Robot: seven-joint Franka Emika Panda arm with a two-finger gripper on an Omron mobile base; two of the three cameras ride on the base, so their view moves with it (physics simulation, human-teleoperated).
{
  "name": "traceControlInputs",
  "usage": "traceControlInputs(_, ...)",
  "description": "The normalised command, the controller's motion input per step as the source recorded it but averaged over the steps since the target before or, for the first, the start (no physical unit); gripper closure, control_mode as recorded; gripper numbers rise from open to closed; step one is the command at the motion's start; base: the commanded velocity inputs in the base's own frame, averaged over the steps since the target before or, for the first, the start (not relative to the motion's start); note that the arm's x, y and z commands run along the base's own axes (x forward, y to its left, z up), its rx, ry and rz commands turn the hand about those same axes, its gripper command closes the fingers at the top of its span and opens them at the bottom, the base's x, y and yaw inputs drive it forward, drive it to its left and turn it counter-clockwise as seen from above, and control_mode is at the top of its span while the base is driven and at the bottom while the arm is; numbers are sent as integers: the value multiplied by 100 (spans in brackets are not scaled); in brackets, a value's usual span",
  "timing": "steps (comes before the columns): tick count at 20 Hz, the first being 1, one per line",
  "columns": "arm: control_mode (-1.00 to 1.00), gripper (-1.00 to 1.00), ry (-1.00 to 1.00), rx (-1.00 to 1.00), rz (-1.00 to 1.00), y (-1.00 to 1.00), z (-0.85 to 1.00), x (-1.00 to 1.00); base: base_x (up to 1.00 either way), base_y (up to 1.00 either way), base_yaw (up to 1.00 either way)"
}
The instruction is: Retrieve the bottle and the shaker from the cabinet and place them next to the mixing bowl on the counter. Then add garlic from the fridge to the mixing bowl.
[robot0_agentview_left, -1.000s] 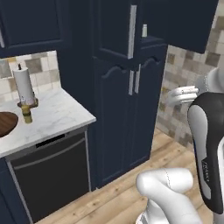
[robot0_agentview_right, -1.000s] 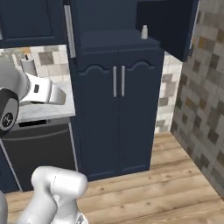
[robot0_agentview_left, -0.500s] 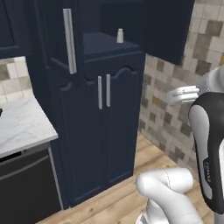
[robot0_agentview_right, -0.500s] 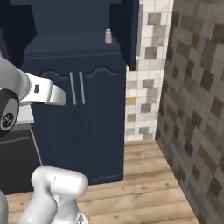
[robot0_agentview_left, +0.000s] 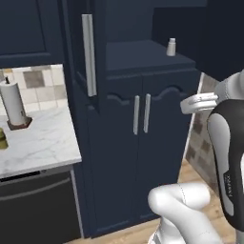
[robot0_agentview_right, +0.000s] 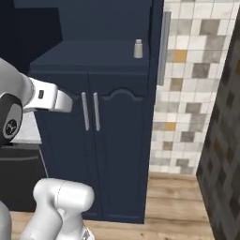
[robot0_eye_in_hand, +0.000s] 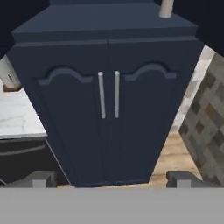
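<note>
One shaker, pale grey-white with a rounded cap, stands upright on the flat navy shelf inside the open cabinet, near the shelf's right edge; it appears likewise in the right base view and at the top edge of the hand view. Below the shelf are two closed lower doors, each bearing one vertical silver handle, the two handles side by side at the centre seam. The gripper faces these doors with its two dark fingertips spread wide and nothing between them. To the left lies the white marble counter, carrying one paper-towel roll and one olive-yellow bottle at the picture's edge.
</note>
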Motion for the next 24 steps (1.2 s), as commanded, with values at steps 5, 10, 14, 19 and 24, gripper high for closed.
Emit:
traceControlInputs(5,100,-100,0,0,0,0,0,0,63,-20,8)
traceControlInputs(10,100,-100,0,0,0,0,0,0,97,-22,0)
traceControlInputs(14,100,-100,0,0,0,0,0,0,100,-35,3)
traceControlInputs(19,100,-100,0,0,0,0,0,0,28,-17,5)
traceControlInputs(24,100,-100,0,0,0,0,0,0,0,0,0)
